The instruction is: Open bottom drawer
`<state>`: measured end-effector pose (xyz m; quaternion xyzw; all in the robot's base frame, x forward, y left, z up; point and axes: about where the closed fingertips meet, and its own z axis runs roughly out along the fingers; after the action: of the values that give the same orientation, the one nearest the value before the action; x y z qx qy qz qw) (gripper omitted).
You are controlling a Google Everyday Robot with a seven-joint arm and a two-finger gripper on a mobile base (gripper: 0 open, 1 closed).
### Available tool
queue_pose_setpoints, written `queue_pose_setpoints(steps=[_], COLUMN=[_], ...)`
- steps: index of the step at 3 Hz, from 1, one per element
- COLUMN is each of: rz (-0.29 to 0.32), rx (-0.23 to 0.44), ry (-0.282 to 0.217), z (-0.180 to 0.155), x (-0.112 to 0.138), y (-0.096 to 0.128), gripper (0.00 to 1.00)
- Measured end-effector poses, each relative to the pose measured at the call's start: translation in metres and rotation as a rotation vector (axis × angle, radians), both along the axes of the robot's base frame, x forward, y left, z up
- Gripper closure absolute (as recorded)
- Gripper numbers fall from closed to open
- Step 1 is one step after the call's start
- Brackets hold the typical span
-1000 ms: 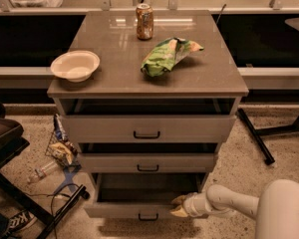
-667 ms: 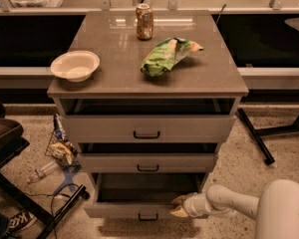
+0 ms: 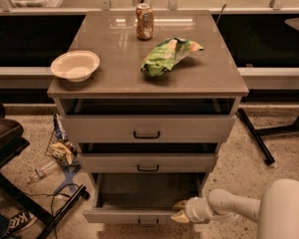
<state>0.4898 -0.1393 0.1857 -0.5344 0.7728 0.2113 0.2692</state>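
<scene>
Bottom drawer [image 3: 129,216], lowest grey-beige front with a black bar handle, stands pulled out, its right end against the tan-tipped gripper [image 3: 181,211]. Whether the gripper is clamped cannot be told. Opening looks nearly done; next comes a clean retreat rightward.

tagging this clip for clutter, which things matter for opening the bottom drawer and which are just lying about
For the job:
- bottom drawer, already pulled out
- end effector, at the right end of that drawer's front

Just lying about:
- bowl, can and green bag on the cabinet top
- top drawer and middle drawer
- litter on the floor to the left
</scene>
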Motion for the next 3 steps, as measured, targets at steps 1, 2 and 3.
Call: queue_pose_setpoints(steps=[1, 2, 3], rz=[0.0, 0.0, 0.0], rx=[0.0, 0.0, 0.0], ry=[0.0, 0.0, 0.0], z=[0.001, 0.001, 0.001], x=[0.0, -0.0001, -0.0001], y=[-0.0002, -0.0002, -0.0002], gripper=[1.0, 1.0, 1.0])
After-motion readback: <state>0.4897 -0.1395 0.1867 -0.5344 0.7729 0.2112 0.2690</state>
